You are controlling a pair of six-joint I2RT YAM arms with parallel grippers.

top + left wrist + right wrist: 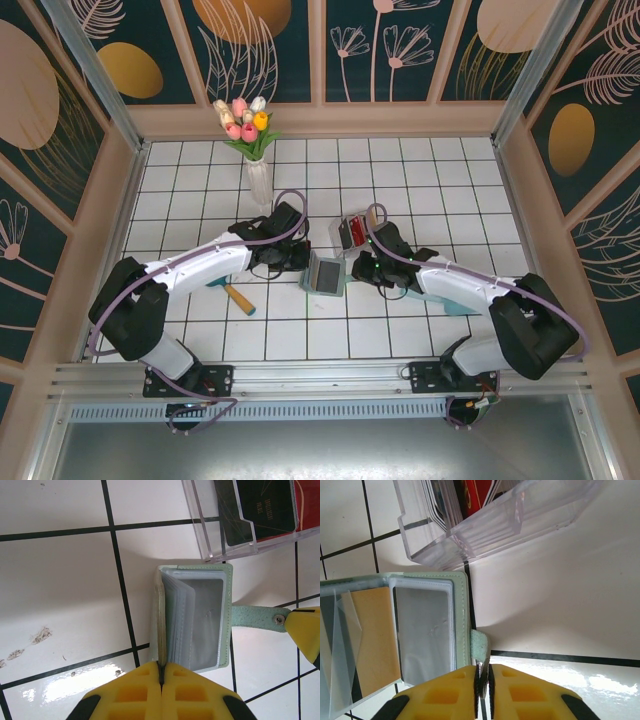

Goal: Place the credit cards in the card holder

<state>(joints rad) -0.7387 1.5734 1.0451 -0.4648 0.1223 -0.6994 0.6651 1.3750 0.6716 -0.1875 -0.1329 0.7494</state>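
Holding the card holder (200, 620) open is the step in hand. My left end effector (161, 669) is pinched together on the edge of its left cover, with the clear pockets (192, 610) fanned just ahead above the tabletop (60, 580). What looks like a tan card (372, 635) sits in one pocket. Rightward, my right end effector (483, 674) is closing on the side tab (479, 647). Just beyond lies the clear box (495, 530) with more credit cards (472, 497). Next, I judge, one end effector must let go and fetch a card.

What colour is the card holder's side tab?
The side tab of the card holder is pale sage green, clearest in the left wrist view.
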